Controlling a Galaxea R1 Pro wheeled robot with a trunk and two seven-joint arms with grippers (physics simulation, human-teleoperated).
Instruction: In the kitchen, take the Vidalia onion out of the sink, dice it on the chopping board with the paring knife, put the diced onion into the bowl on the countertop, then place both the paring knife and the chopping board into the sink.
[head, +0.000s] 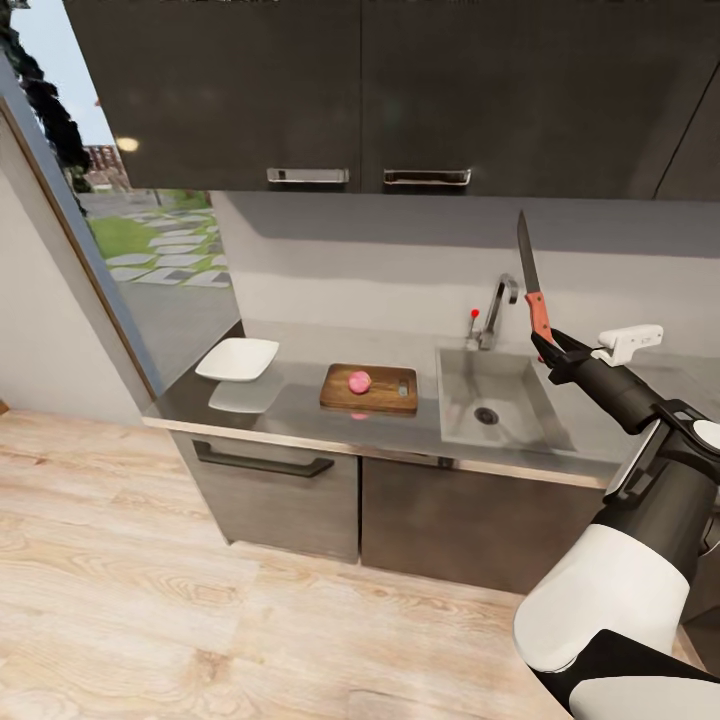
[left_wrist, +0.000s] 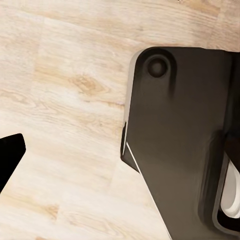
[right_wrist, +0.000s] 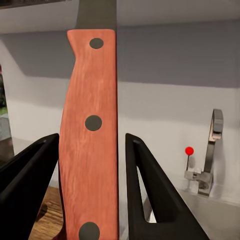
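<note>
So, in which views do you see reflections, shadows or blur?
Head view: the glossy countertop mirrors the bowl just in front of it, and the cupboards shade the wall. Right wrist view: the paring knife in the right gripper looks sharp, the tap slightly soft. Left wrist view: soft edges on the dark robot part.

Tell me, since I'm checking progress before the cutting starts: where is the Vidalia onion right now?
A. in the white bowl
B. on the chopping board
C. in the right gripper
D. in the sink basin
B: the Vidalia onion sits on the chopping board, while the right gripper holds the paring knife blade-up.
</note>
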